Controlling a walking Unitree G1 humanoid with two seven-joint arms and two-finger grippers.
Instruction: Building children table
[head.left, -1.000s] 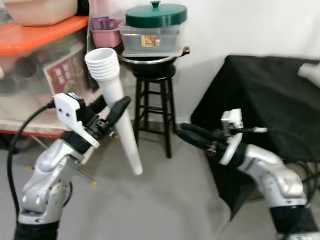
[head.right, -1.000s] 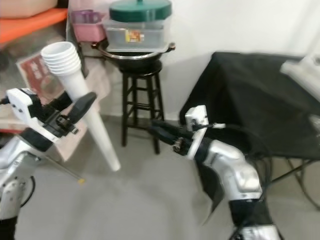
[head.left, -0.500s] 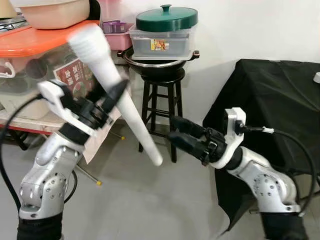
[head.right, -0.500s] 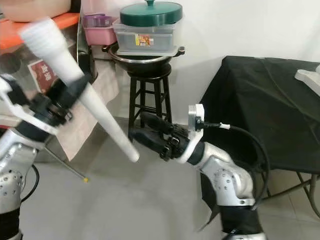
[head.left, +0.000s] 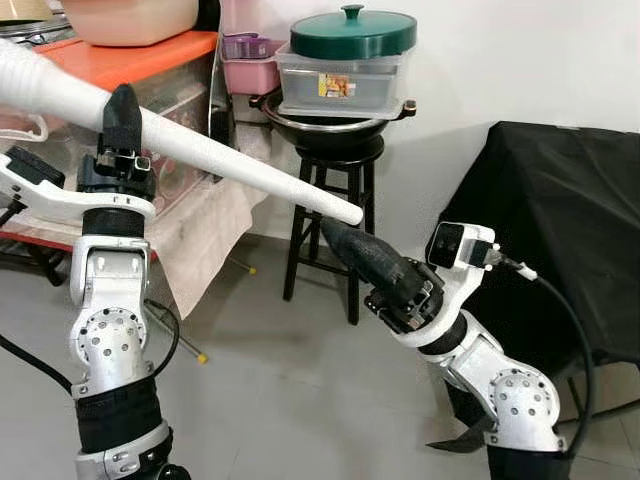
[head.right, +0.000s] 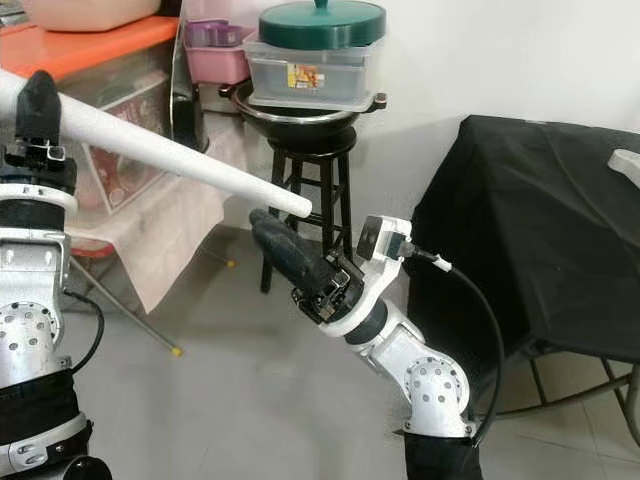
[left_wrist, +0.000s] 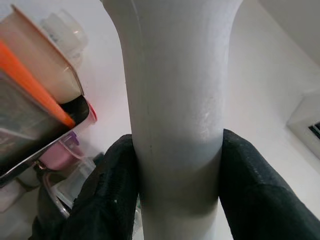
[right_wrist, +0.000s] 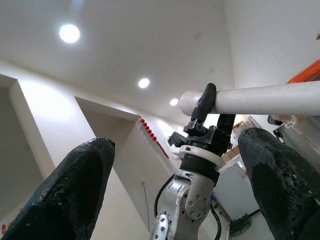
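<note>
A long white tapered table leg (head.left: 230, 165) lies almost level in the air, its narrow tip (head.left: 345, 213) pointing to my right. My left gripper (head.left: 122, 118) is shut on its thicker part, and in the left wrist view both black fingers (left_wrist: 115, 190) press the leg (left_wrist: 175, 100) from either side. My right gripper (head.left: 340, 238) points up and left, just below the leg's tip without touching it. In the right wrist view its fingers (right_wrist: 75, 195) stand wide apart and open, with the leg (right_wrist: 270, 100) and my left arm seen between them farther off.
A black stool (head.left: 325, 200) behind the leg's tip carries a pan, a clear box and a green-lidded pot (head.left: 352, 35). A black-draped table (head.left: 560, 220) stands at my right. An orange-lidded storage bin (head.left: 130, 60) and a hanging cloth (head.left: 205, 235) are at my left. Bare grey floor lies in front.
My left arm has swung the leg from a steep downward tilt to nearly level, tip to the right. My right gripper has risen toward that tip. The camera has also shifted.
</note>
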